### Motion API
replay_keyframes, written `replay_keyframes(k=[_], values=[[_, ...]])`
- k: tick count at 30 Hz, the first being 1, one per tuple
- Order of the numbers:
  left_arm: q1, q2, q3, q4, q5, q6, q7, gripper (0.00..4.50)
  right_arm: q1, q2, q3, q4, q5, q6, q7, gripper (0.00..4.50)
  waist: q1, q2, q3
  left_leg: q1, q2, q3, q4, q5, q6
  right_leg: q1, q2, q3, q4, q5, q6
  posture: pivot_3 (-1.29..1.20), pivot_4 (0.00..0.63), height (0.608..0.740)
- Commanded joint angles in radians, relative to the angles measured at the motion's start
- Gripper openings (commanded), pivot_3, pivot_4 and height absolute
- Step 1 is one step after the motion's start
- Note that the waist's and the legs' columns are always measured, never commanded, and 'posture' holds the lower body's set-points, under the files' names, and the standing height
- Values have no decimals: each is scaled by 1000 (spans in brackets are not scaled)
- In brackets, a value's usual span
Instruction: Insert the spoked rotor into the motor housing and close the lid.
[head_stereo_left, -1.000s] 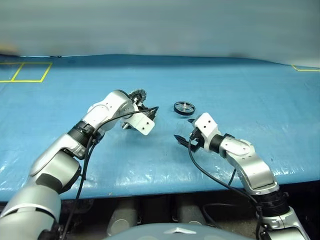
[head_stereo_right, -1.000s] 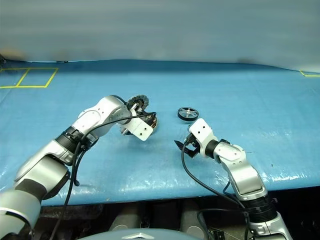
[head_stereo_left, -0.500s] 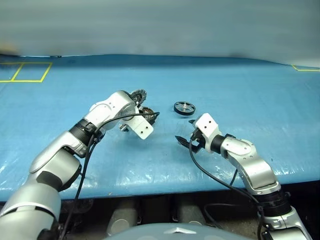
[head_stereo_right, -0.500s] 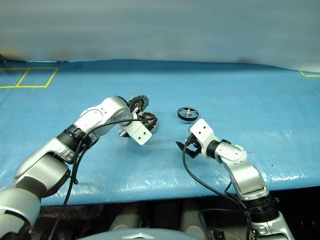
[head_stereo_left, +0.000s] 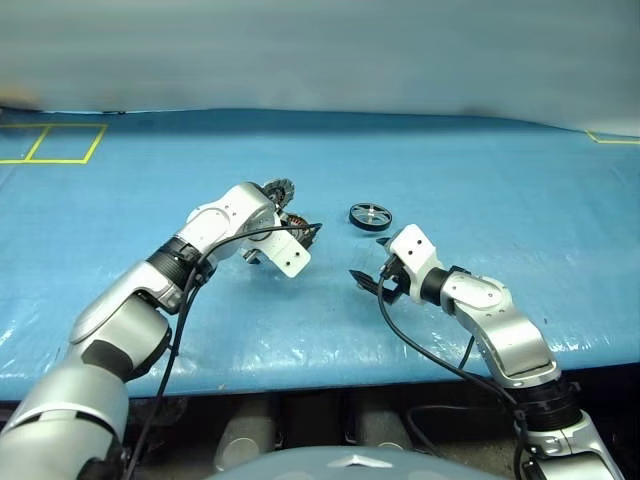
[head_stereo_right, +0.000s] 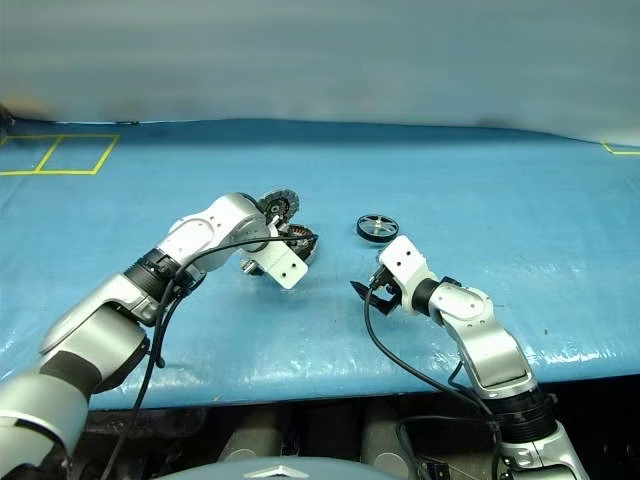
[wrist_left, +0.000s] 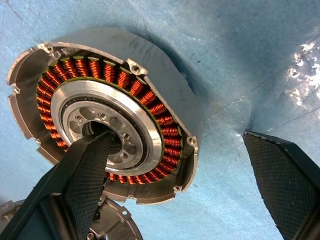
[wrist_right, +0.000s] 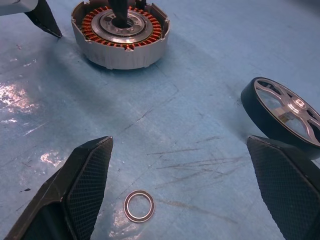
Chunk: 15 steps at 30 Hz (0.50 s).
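Left gripper position is the main change: over the last second I have lowered the left gripper (wrist_left: 185, 185) onto the motor housing (wrist_left: 107, 112), 1 finger (wrist_left: 82, 182) now in its centre hub, the other spread outside the wall on the blue sheet (head_stereo_left: 480, 180). No grip yet; closing comes next. The right gripper (wrist_right: 182, 192) waits spread wide, the spoked rotor (wrist_right: 282, 112) beside it, a thin washer (wrist_right: 139, 205) between its fingers.

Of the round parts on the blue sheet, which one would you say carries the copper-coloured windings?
The motor housing beneath the left gripper; the spoked rotor is black-rimmed, the small washer plain.
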Motion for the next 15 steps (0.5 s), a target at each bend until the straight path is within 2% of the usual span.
replay_keyframes(k=[1,6,15], values=[[-12,-1,-5,19,-1,-14,-4,3639,-7,2,-17,-39,9,-6,-8,4500,0,0,0,0,0,0,0,0,0,0,0,0,0,0,0,0,150,740],[-5,5,-9,31,6,-25,0,2081,-4,8,-19,-41,9,-8,-16,4500,-6,0,0,0,0,0,0,0,0,0,0,0,0,0,0,0,150,740],[6,28,-6,25,4,-68,22,2076,7,16,-34,-39,5,-18,-43,4500,-13,0,0,1,0,0,0,0,0,0,0,0,1,0,0,0,150,740]])
